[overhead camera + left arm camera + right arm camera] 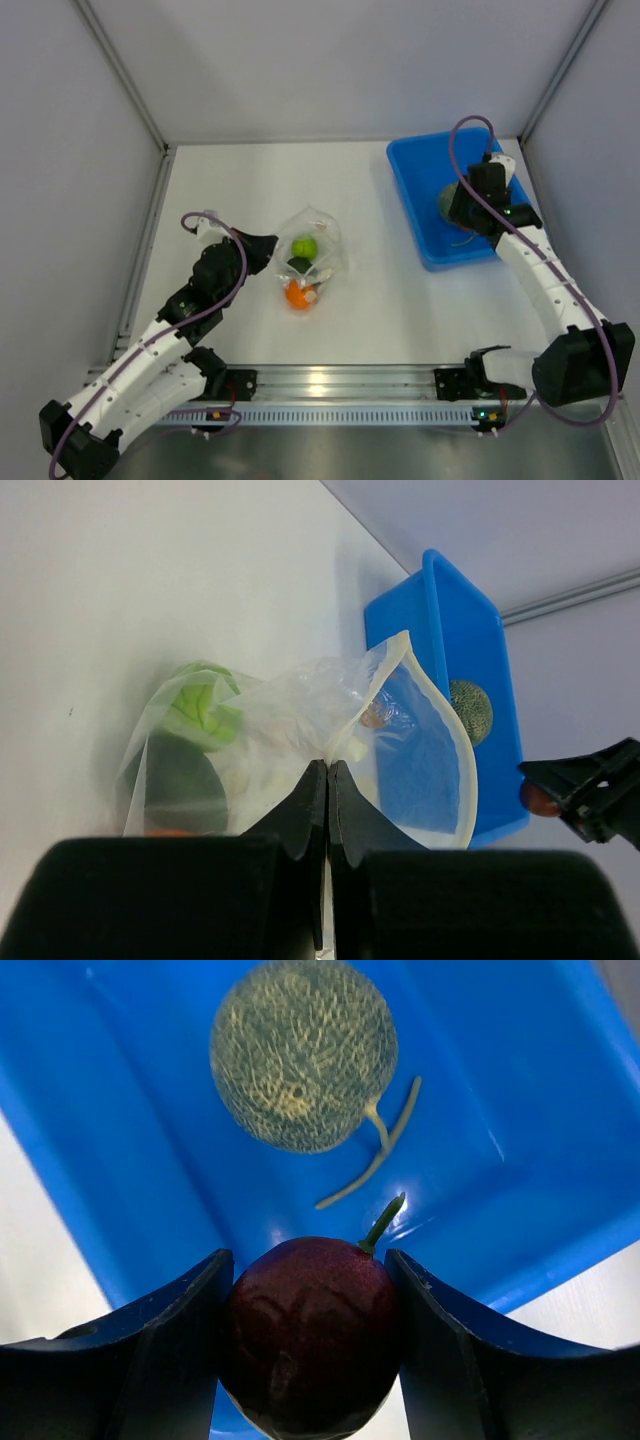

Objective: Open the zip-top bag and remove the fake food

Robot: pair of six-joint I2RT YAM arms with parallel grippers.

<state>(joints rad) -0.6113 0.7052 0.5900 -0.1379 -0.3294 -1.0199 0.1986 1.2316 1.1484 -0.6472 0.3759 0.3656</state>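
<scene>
Evidently your left claw (327, 780) was pinched flat on the zip-top bag (300, 715); your right claw (308, 1265) gripped a dark fruit (310, 1345) above the melon (303, 1055) in the blue bin (110, 1110).

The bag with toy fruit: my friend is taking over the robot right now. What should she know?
Left tool: shut on the zip-top bag at its rim, mouth open.
Right tool: shut on a dark red fruit above the blue bin.
Done: the melon lies in the bin.
Left: drop the fruit; the green apple, orange and a dark piece are in the bag.
</scene>
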